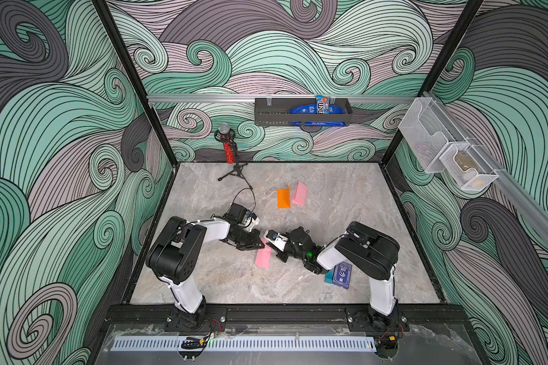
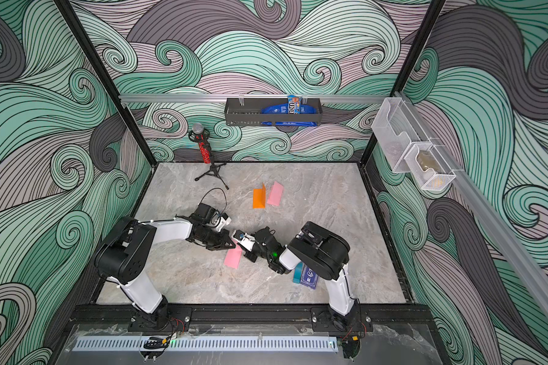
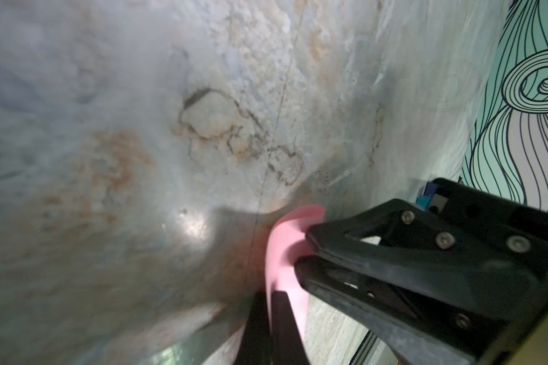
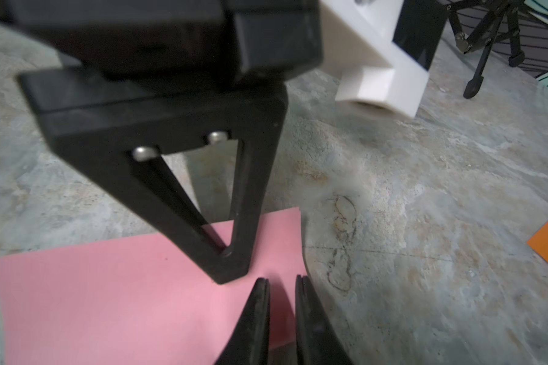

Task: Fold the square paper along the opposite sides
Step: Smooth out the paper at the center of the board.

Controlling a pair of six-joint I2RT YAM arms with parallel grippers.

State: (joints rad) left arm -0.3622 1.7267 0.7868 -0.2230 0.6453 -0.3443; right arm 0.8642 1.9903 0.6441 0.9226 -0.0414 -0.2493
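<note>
The paper (image 1: 263, 257) lies folded, by the look of it, on the desk (image 1: 345, 196) near its middle. Hold the flap flat with your left tool (image 4: 231, 276), jaws together, tip touching the top layer. Back the right tool (image 4: 281, 284) off straight, dragging nothing. Its jaws stand slightly apart, astride the paper's edge.

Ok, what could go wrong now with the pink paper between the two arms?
1. The right jaws stand apart at the curled edge of the pink paper. Once let go, it may spring open, like the raised flap of the orange paper farther back.
2. The shut left jaws press on the sheet, so a sideways move could drag or wrinkle it.
3. Both pairs of jaws almost touch and may collide.
</note>
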